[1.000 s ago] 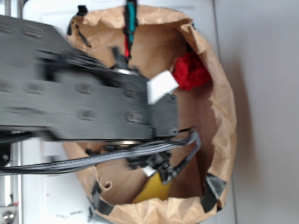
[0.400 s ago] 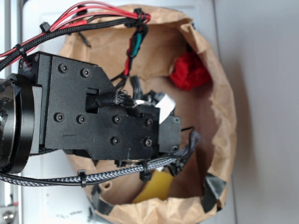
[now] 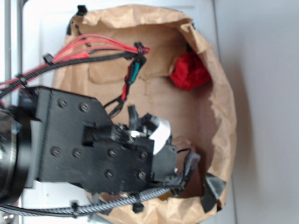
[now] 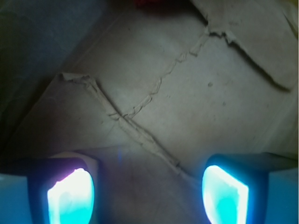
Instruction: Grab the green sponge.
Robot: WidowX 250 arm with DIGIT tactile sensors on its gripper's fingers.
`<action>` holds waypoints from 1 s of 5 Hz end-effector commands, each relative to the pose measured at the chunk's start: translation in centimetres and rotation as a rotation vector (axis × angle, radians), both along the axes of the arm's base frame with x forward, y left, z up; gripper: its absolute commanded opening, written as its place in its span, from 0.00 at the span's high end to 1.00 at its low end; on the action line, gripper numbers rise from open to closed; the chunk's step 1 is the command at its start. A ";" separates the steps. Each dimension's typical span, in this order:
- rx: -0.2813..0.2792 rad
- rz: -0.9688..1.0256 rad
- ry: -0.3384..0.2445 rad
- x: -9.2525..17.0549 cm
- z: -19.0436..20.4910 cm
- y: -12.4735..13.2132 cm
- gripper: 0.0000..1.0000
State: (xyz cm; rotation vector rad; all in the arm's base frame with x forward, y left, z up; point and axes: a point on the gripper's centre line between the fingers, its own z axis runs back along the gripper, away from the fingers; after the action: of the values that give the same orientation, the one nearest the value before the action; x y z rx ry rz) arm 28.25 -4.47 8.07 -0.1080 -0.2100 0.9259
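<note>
The green sponge is hidden; my arm (image 3: 98, 149) covers the lower part of the brown paper bag (image 3: 224, 116) in the exterior view. In the wrist view my gripper (image 4: 147, 196) is open. Its two fingertips (image 4: 70, 196) glow cyan and stand far apart, with only creased brown paper (image 4: 154, 93) between and ahead of them. Nothing is held.
A red cloth wad (image 3: 189, 71) lies at the bag's upper right and shows as a red sliver (image 4: 149, 2) at the top edge of the wrist view. The bag's crumpled walls ring the arm. Red and black cables (image 3: 93, 49) cross the bag's upper left.
My arm has swung toward the bottom of the exterior view. It now covers the yellow patch that showed at the bag's lower edge.
</note>
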 end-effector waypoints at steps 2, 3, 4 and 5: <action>-0.007 0.098 -0.027 3.5 0.3 -4.1 0.00; 0.013 0.108 0.001 3.9 -0.7 -4.6 0.00; 0.043 0.064 0.066 3.5 -1.6 -4.5 0.00; 0.057 0.047 0.094 2.5 -2.3 -3.8 0.00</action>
State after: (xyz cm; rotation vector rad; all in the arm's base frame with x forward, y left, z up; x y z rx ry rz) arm 30.34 -7.40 4.12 0.0375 -0.1095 1.0007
